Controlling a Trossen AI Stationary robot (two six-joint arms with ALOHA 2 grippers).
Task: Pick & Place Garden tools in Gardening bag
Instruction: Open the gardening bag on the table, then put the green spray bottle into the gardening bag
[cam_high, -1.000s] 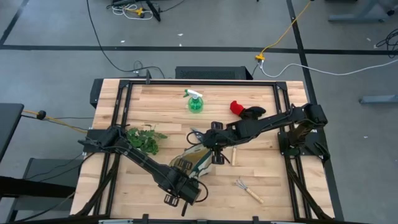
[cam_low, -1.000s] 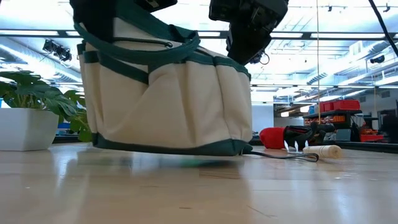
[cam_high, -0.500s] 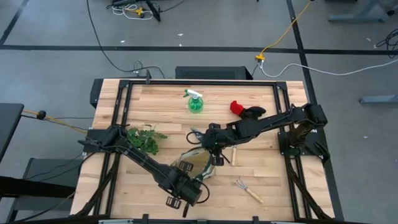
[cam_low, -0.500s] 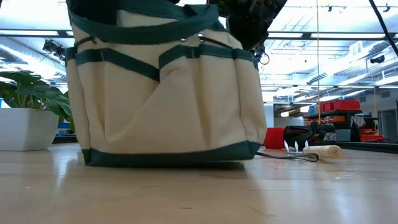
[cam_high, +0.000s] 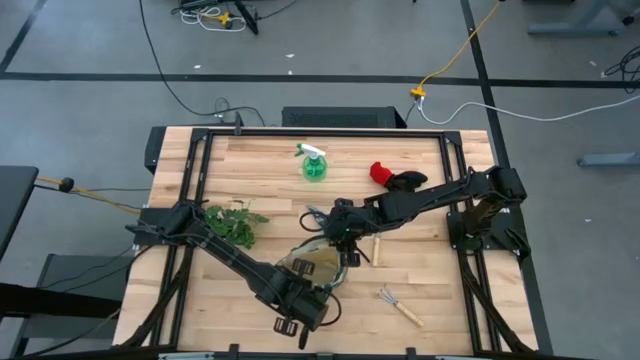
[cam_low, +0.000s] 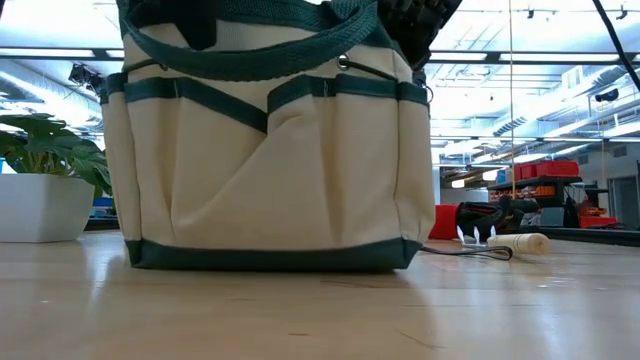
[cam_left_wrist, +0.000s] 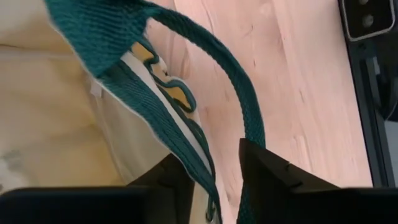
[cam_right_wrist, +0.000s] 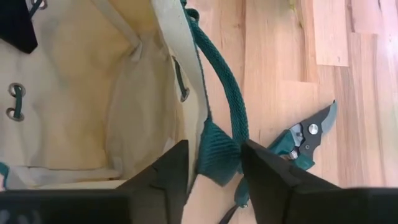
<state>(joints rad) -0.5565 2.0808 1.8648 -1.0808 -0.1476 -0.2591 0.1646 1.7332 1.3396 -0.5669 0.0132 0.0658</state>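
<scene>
Nearest, my left gripper (cam_left_wrist: 211, 165) is letting go of the green rim of the gardening bag (cam_high: 315, 262), which stands upright on the table (cam_high: 260, 170) near its front edge. Just beyond, my right gripper (cam_right_wrist: 211, 163) is opening around the bag's other loop handle (cam_right_wrist: 219, 140), with the pruning shears (cam_right_wrist: 303, 142) beside it on the wood. Right of the bag lie a hand rake and another wooden-handled tool. Farther off sit the gloves (cam_high: 396, 177) and, at the far edge, the spray bottle (cam_high: 314, 162).

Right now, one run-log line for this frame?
left gripper: letting go of bag rim | right gripper: opening around bag handle | bag: upright, empty | shears: on table beside bag
</scene>
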